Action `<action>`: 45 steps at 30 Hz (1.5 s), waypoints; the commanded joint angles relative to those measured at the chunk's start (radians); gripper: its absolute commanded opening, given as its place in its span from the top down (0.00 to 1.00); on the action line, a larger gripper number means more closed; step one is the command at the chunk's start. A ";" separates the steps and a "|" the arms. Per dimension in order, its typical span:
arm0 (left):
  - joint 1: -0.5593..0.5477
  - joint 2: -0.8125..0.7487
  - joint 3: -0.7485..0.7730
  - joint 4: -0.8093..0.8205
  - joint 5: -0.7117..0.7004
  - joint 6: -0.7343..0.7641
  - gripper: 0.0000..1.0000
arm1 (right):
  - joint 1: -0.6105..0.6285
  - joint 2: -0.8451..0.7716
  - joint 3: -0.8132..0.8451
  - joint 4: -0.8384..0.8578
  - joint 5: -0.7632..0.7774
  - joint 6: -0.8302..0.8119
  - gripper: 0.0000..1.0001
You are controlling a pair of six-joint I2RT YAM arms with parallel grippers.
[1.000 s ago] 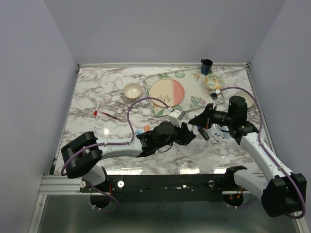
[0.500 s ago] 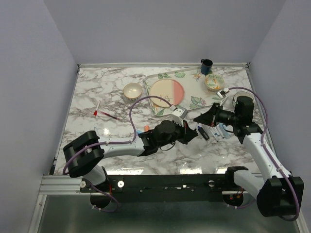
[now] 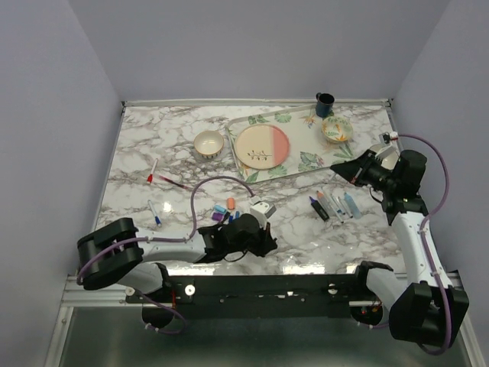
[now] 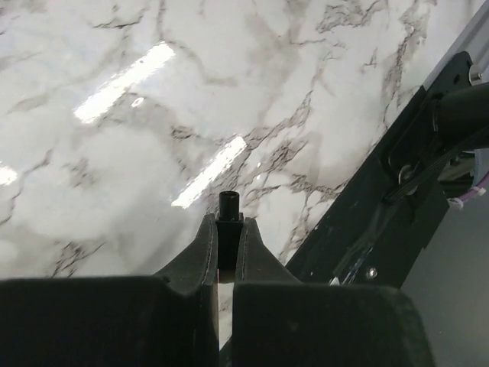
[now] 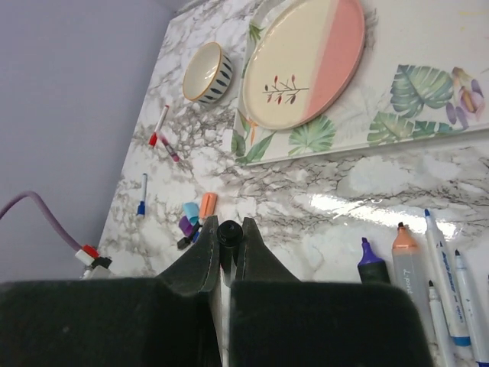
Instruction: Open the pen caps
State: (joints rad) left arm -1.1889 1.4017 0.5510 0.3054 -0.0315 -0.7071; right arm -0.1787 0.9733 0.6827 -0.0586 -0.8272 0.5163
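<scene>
My left gripper (image 3: 267,245) hangs low over the near table edge, shut on a small black pen cap (image 4: 228,218) whose narrow stub pokes out past the fingertips (image 4: 205,238). Far to the right, my right gripper (image 3: 336,165) is raised and shut on a pen (image 5: 230,232); only its round black end shows. Loose orange (image 3: 230,205), light blue (image 3: 219,208) and purple (image 3: 217,217) caps lie at mid table. Several uncapped pens (image 3: 336,205) lie side by side under the right gripper.
A floral tray (image 3: 306,160) with a pink-and-cream plate (image 3: 262,147) sits at the back, a striped bowl (image 3: 208,143) to its left. A dark cup (image 3: 325,103) and patterned bowl (image 3: 337,128) stand back right. Red pens (image 3: 162,177) and a blue pen (image 3: 154,212) lie left.
The grippers met at mid table, then pulled apart. The left closed and drew back toward the near edge with the black cap; the right swung away to the right with the pen.
</scene>
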 commanded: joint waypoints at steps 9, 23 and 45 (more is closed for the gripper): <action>0.018 -0.429 -0.174 -0.204 -0.281 -0.032 1.00 | -0.005 0.087 0.132 -0.311 -0.276 -0.639 0.99; 0.130 -0.696 -0.252 -0.538 -0.530 -0.255 1.00 | -0.004 0.327 0.287 -0.633 -0.130 -0.950 0.99; 0.456 -0.537 -0.307 -0.486 -0.374 -0.247 0.72 | 0.034 0.551 0.317 -0.656 0.238 -0.984 0.95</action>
State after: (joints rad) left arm -0.7418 0.8429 0.2543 -0.2390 -0.4328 -0.9646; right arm -0.1684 1.4841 0.9680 -0.7029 -0.7181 -0.4561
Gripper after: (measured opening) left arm 0.236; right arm 0.064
